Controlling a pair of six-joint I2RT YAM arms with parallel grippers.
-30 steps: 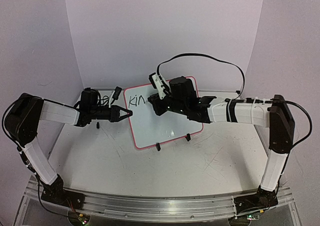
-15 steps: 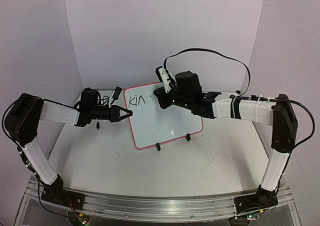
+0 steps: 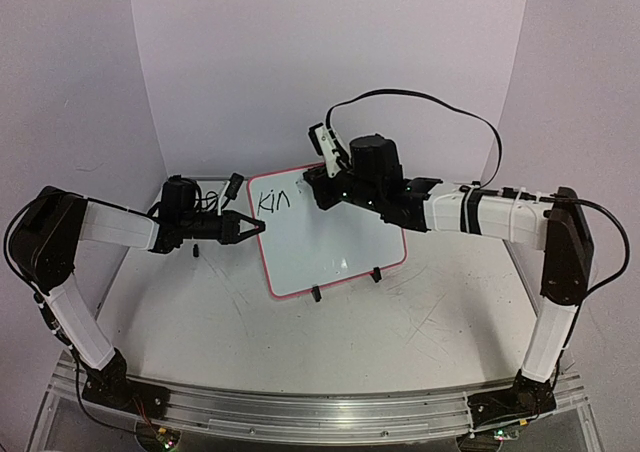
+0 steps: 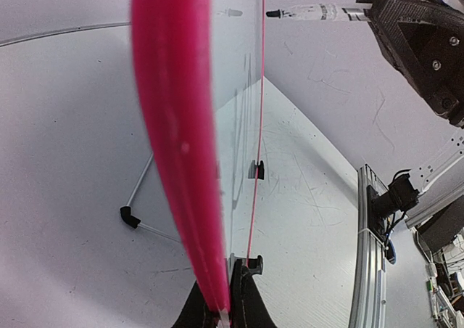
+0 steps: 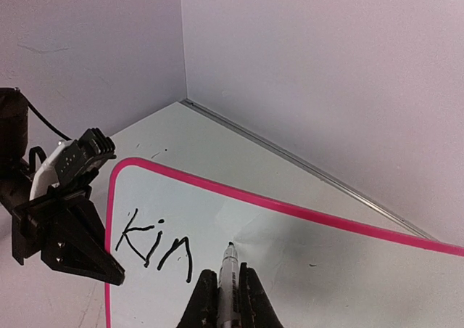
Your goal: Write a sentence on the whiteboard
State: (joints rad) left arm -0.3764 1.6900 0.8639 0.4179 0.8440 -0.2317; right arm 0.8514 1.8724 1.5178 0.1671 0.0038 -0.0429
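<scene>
Just right of the lettering [image 5: 156, 244] "Kin" on the board [image 3: 320, 247], your right tool [image 5: 226, 299] is clamped on the marker [image 5: 229, 266], its tip at or barely off the surface, so you are mid-word in the first line. Your left tool [image 3: 258, 228] pinches the board's left rim, steadying it upright on the tabletop [image 3: 400, 322]; next, press down for the "d" without loosening that brace

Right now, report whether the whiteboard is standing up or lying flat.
Standing up: the whiteboard rests on its two black feet, and the left tool is shut on its pink rim.
</scene>
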